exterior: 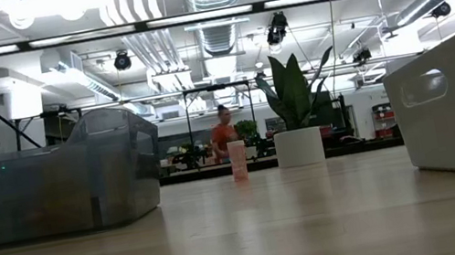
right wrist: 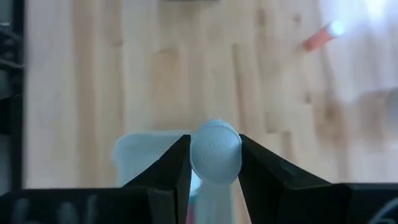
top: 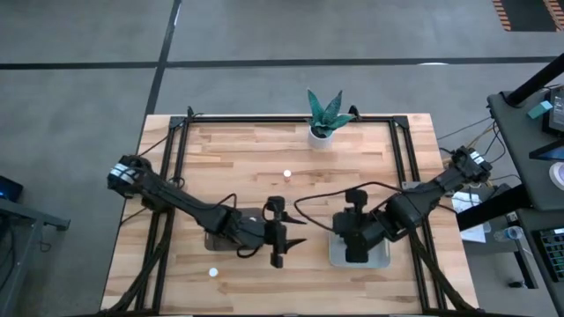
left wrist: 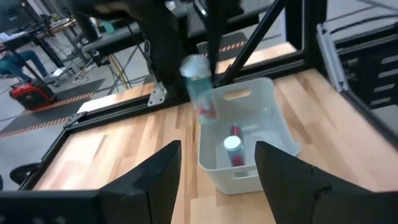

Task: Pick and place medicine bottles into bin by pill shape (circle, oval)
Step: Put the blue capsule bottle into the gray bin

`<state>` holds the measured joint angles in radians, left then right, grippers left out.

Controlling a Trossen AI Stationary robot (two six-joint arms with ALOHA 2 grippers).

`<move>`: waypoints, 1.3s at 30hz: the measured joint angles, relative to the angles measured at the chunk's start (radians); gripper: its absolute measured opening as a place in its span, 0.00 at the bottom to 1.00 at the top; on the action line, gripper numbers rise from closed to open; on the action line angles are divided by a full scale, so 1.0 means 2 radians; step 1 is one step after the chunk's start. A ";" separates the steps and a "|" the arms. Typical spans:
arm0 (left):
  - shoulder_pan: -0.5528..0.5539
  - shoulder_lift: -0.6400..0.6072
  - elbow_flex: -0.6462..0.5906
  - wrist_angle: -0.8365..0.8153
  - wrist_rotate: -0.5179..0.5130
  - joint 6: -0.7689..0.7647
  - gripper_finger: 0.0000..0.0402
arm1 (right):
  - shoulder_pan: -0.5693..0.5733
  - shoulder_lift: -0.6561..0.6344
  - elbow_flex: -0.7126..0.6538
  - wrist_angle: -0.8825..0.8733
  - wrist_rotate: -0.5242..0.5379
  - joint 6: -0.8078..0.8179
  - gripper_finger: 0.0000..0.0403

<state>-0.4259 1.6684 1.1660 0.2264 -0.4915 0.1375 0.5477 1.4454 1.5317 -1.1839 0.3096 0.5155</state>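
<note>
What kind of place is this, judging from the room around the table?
Probably an open industrial lab or workshop: exposed ceiling ducts and strip lights overhead, a bare concrete floor around the wooden table, and more workbenches with a person in the background.

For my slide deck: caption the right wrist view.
Right claw shut on a white-capped medicine bottle, held above the wooden table.

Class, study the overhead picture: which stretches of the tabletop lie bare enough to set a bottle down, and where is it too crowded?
Bare wood lies along the far left, between the plant pot and the table's left rail, and near the front left around a lone bottle. Another bottle stands mid-table. The front centre is crowded: both arms, the dark bin and the pale bin.
</note>
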 joint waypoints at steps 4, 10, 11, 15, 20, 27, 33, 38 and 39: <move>-0.009 -0.024 -0.005 -0.008 -0.004 0.000 0.47 | 0.023 -0.002 -0.005 0.001 -0.021 0.031 0.26; -0.022 -0.044 -0.006 -0.019 -0.006 0.000 0.47 | 0.065 -0.005 -0.033 -0.002 -0.029 0.088 0.26; -0.023 -0.045 -0.006 -0.018 -0.006 0.000 0.47 | 0.073 -0.006 -0.042 -0.003 -0.029 0.100 0.26; -0.027 -0.047 -0.006 -0.022 -0.006 0.000 0.47 | 0.100 -0.015 -0.081 -0.003 -0.030 0.151 0.26; -0.027 -0.047 -0.006 -0.022 -0.007 0.000 0.47 | 0.131 -0.037 -0.144 0.010 -0.034 0.211 0.26; -0.027 -0.047 -0.006 -0.022 -0.007 0.001 0.47 | 0.159 -0.094 -0.258 0.102 -0.042 0.266 0.26; -0.026 -0.047 -0.006 -0.022 -0.008 0.001 0.47 | 0.169 -0.126 -0.335 0.175 -0.044 0.261 0.26; -0.026 -0.047 -0.006 -0.022 -0.010 0.003 0.47 | 0.169 -0.129 -0.372 0.209 -0.067 0.249 0.26; -0.026 -0.047 -0.006 -0.022 -0.011 0.004 0.47 | 0.169 -0.127 -0.376 0.210 -0.068 0.248 0.26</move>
<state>-0.4778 1.5738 1.1538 0.1820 -0.5130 0.1462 0.8860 1.1923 0.7799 -0.7643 0.1741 1.0118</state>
